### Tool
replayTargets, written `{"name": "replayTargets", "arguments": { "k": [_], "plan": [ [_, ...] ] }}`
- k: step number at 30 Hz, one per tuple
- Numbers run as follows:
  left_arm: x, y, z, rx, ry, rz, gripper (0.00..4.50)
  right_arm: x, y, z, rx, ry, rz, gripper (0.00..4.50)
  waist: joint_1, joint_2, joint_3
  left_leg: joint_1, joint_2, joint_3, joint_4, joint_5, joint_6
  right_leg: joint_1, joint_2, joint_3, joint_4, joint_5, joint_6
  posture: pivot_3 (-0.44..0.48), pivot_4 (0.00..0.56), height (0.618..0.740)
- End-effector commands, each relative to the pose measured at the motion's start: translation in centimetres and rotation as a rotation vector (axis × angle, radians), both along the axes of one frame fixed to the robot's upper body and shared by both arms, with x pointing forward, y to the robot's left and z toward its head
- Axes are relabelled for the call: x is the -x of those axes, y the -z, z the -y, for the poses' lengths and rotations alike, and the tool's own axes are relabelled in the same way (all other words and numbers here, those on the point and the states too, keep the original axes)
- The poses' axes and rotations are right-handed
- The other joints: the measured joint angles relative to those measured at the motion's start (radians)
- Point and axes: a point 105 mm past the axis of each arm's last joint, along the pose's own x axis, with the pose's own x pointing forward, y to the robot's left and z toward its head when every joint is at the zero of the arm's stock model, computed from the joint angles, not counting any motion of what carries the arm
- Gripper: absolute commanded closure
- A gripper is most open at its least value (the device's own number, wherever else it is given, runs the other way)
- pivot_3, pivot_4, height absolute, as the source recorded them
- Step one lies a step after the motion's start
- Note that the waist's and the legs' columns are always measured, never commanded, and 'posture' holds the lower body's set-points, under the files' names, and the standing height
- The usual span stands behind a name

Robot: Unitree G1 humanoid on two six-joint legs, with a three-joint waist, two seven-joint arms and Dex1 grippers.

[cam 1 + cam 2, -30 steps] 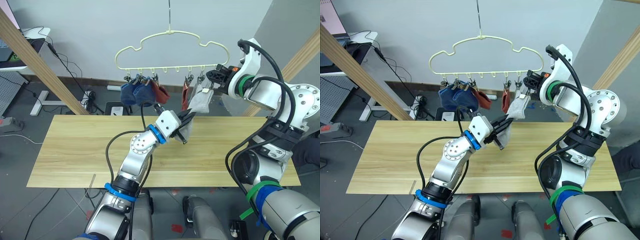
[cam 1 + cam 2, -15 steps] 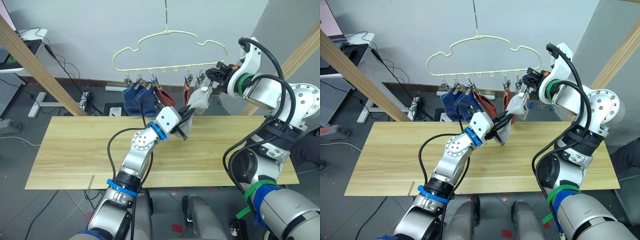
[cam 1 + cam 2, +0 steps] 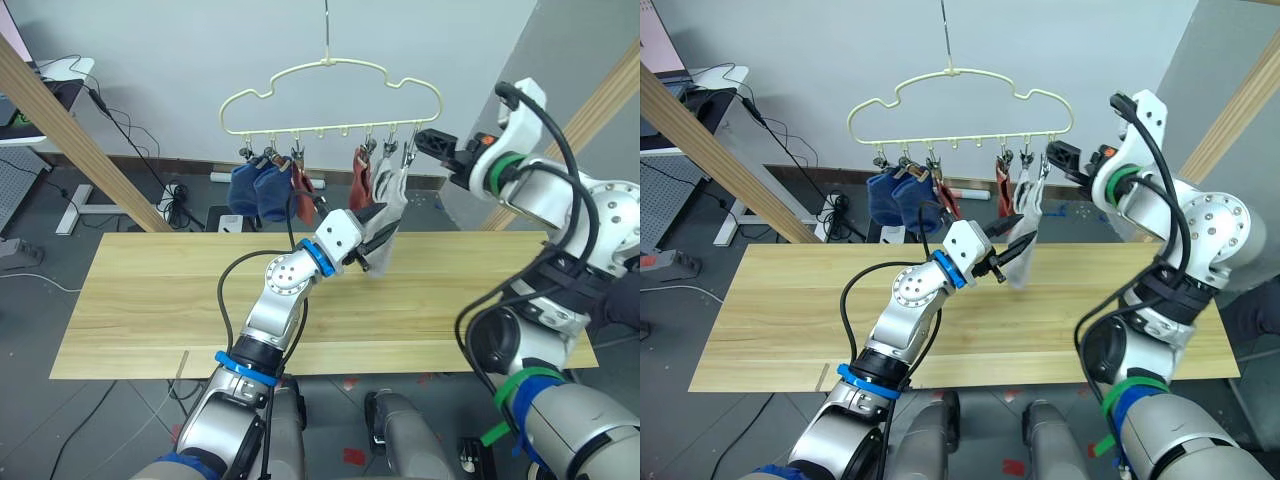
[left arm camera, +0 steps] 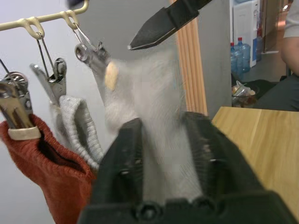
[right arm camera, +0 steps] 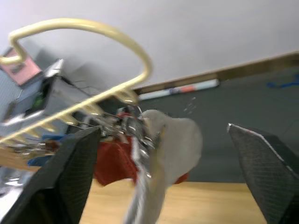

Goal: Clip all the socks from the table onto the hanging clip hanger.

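Under the clip hanger (image 3: pixel 330 98), your left gripper (image 3: pixel 374 234) is letting go of the lower end of a light grey sock (image 3: pixel 390 205), whose top is caught in the last clip on the hanger's right end, above the table (image 3: pixel 150 300). Your right gripper (image 3: pixel 432 143) hangs just right of that clip with its fingers spread wide, touching nothing. Along the bar you have two blue socks (image 3: pixel 256 190), rust red socks (image 3: pixel 358 176) and another grey sock already clipped.
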Motion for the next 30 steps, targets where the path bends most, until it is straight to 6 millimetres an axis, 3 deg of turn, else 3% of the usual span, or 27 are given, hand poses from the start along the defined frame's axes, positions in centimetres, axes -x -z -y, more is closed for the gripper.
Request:
{"name": "replayTargets", "arguments": {
  "k": [1,4,6,12,16,19,26,30],
  "plan": [
    [0.6,-0.1,0.7,0.036,0.072,-0.089,1.59,1.3,-1.0,0.6,0.18,0.028,0.176,0.0,-0.002,0.0,0.0,0.0,0.0,0.0,0.0,0.0,0.0,0.0,0.0,0.0,0.0,0.0,0.0,-0.068,0.266,0.74],
    [0.4,0.6,-0.2,0.066,0.069,-0.208,0.61,2.1,0.5,0.5,0.22,0.031,0.224,0.0,-0.015,0.0,0.0,0.0,0.0,0.0,0.0,0.0,0.0,0.0,0.001,0.001,0.0,-0.001,0.002,-0.069,0.259,0.74],
    [0.5,1.5,-2.2,0.056,0.047,-0.274,0.02,3.0,2.7,0.3,0.336,0.015,0.258,0.0,-0.023,0.0,-0.001,0.001,0.001,0.0,0.0,0.0,0.0,0.0,0.002,0.001,0.003,-0.001,0.002,-0.065,0.254,0.74],
    [1.6,3.8,-10.0,-0.006,-0.124,-0.43,0.02,5.1,8.0,-0.3,0.454,-0.022,0.283,0.0,-0.05,0.001,-0.002,0.004,0.002,-0.001,0.001,0.0,-0.001,-0.002,0.003,0.001,0.011,-0.004,0.006,-0.047,0.258,0.74],
    [3.3,4.6,-16.5,-0.068,-0.333,-0.515,0.02,6.2,10.9,0.3,0.529,-0.036,0.262,0.0,-0.049,0.001,-0.002,0.005,0.002,-0.002,0.005,0.003,-0.004,0.0,0.002,0.001,0.013,-0.004,0.007,-0.01,0.264,0.74],
    [4.6,5.1,-20.1,-0.131,-0.493,-0.546,0.02,7.2,12.5,1.2,0.547,-0.039,0.232,0.0,-0.038,0.0,-0.002,0.005,0.002,-0.002,0.006,0.004,-0.003,0.001,0.0,0.002,0.013,-0.004,0.006,0.015,0.261,0.74],
    [9.0,7.6,-25.0,-0.239,-0.707,-0.59,0.02,8.9,14.9,2.7,0.568,-0.044,0.157,0.0,-0.011,-0.001,-0.003,0.006,0.001,0.001,0.006,0.004,-0.002,0.001,-0.002,0.004,0.012,-0.004,0.005,0.038,0.266,0.74],
    [9.9,7.7,-26.5,-0.22,-0.752,-0.589,0.02,9.5,15.6,3.2,0.575,-0.038,0.137,0.0,0.005,-0.001,-0.003,0.006,0.002,0.0,0.006,0.004,-0.002,0.0,-0.002,0.003,0.012,-0.005,0.003,0.055,0.268,0.74]
  ]
}}
